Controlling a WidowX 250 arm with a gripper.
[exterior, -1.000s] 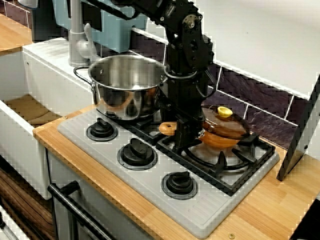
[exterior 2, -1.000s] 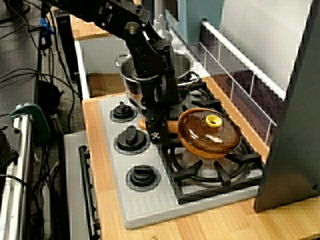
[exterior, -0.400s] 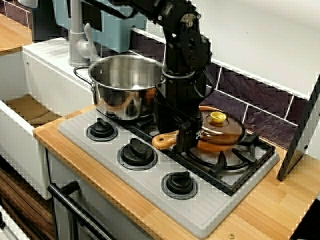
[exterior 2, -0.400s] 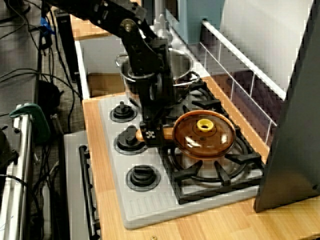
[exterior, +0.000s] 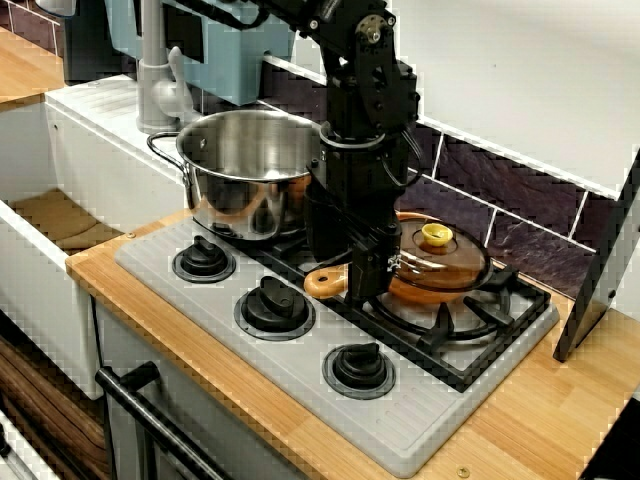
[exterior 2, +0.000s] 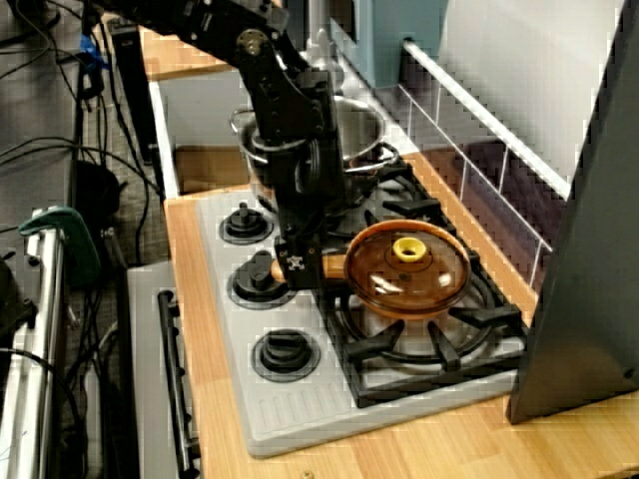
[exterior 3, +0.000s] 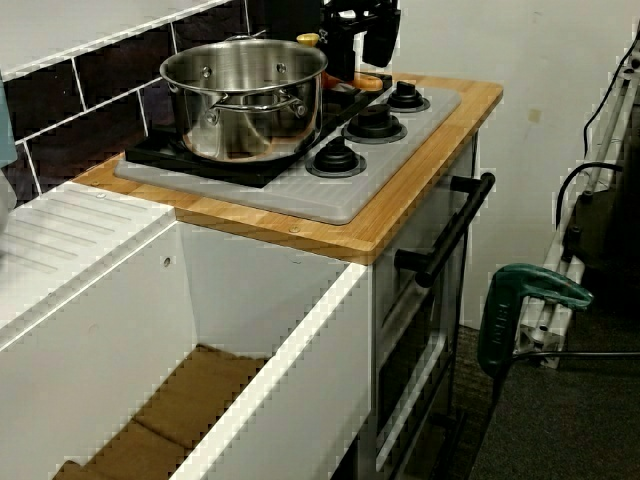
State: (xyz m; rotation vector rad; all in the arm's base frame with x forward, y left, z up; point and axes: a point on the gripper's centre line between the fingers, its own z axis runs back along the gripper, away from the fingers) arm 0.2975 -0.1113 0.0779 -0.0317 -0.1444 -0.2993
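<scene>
the gripper [exterior: 366, 280] points down at the stove and is open at the handle [exterior: 322, 284] of the brown pan [exterior: 445, 268]. the round end of the handle sticks out past the gripper, toward the black knobs. the black arm goes up from the gripper, just beside the steel pot [exterior: 255, 170].

the brown pan is on the black grate [exterior: 470, 322] at the right side of the stove, in the view from the front. it looks like see-through brown glass. its lid is on, with a small yellow knob [exterior: 434, 235] in the middle. in the view from the stove's end, the gripper [exterior 2: 300, 265] is at the left of the brown pan [exterior 2: 414, 279], and the yellow knob [exterior 2: 406, 248] faces up.

the steel pot is big and shiny and stands on the other grate, near the pan but not touching it. it has no lid.

three black knobs are in a row on the grey stove top [exterior: 300, 362]: one [exterior: 204, 260], two [exterior: 274, 304], three [exterior: 359, 368]. the stove top lies on the wooden tabletop [exterior: 520, 425]. dark tiles [exterior: 500, 215] are on the wall behind.

in the view from over the sink, the white sink [exterior 3: 100, 260] is next to the stove, and a green clamp [exterior 3: 520, 300] is down by the floor.
</scene>
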